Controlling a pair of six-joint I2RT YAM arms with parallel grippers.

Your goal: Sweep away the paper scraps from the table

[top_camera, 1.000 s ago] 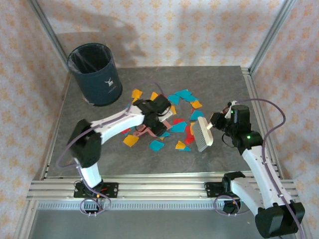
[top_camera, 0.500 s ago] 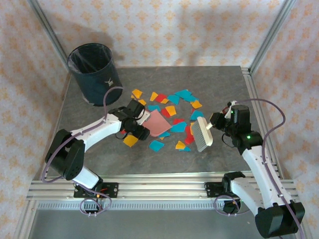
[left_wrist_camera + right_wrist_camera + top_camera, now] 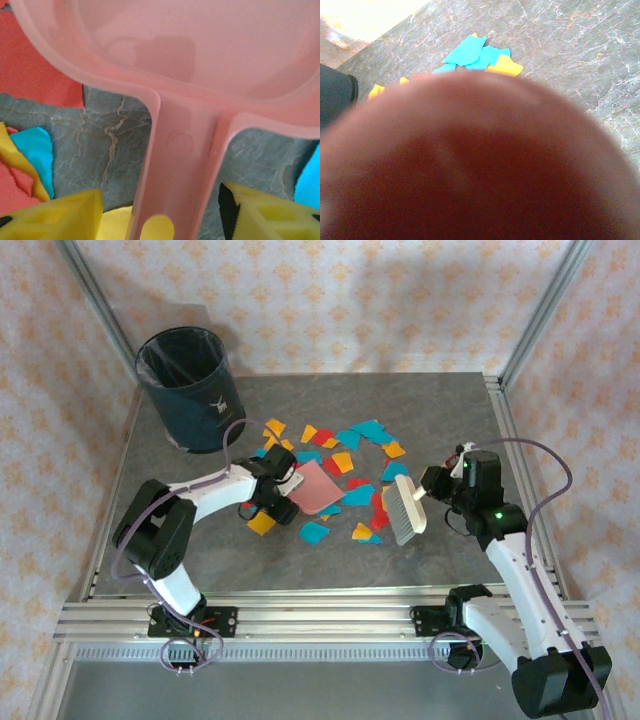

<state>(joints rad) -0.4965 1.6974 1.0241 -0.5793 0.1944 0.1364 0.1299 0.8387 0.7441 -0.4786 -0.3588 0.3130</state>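
The paper scraps point(image 3: 343, 461) lie loose about the middle of the tabletop point(image 3: 440, 410), red, orange and teal. They are thin, flat and very light, so a quick stroke or a draught would likely scatter them. I judge them too small to pinch one by one, and better pushed than lifted.

At their 9 o'clock side lies the pink dustpan point(image 3: 318, 487), mouth towards 3 o'clock. In the wrist view the left hand point(image 3: 283, 496) has its yellow fingers point(image 3: 55, 215) on either side of the handle point(image 3: 180, 165). They do not press it yet.

At 3 o'clock the right hand point(image 3: 432, 486) is clamped on the brush point(image 3: 405, 510), bristles beside the nearest scraps.

Open stone lies at 6 and 12 o'clock. The bin point(image 3: 190, 390) stands at 10 o'clock. The rails point(image 3: 300, 615) are low, so stray pieces could slide off.
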